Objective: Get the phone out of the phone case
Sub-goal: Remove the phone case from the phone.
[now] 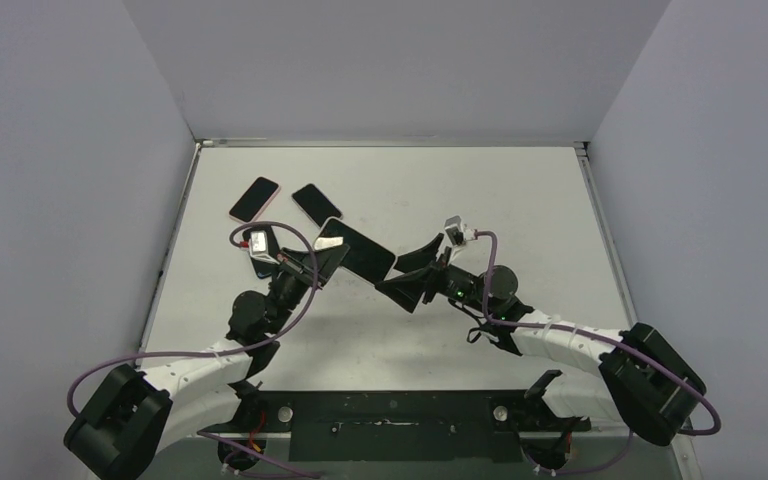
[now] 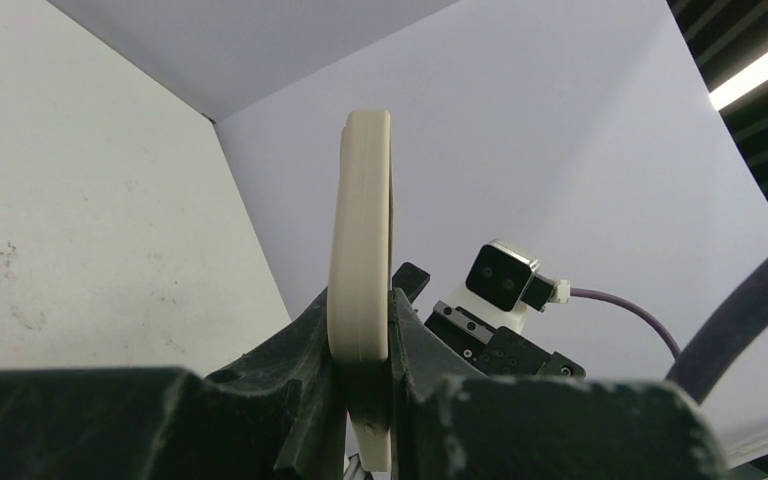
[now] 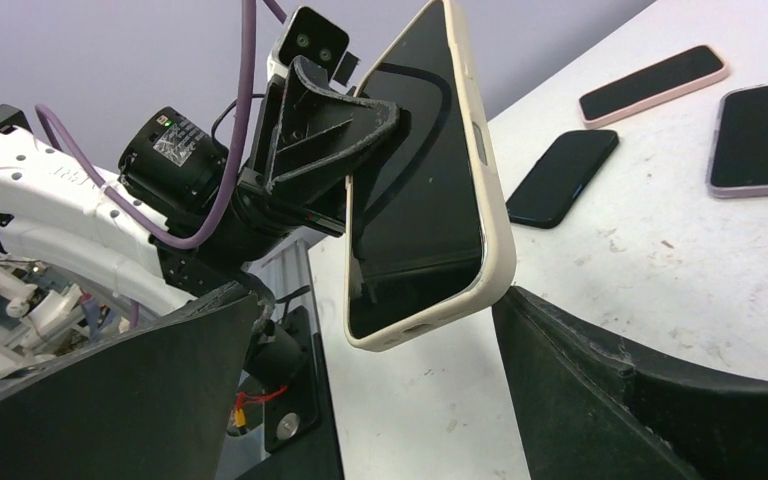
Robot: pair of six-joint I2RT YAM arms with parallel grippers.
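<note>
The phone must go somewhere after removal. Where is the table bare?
Bare: the table's right half, beyond the right gripper toward the right wall. Crowded: far left, where loose phones lie beside the left gripper gripping the cased phone.

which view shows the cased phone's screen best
Right wrist: the phone's whole dark screen faces that camera, with the cream case rim around it. Left wrist sees only the case edge-on; top external shows the phone small and far off.
</note>
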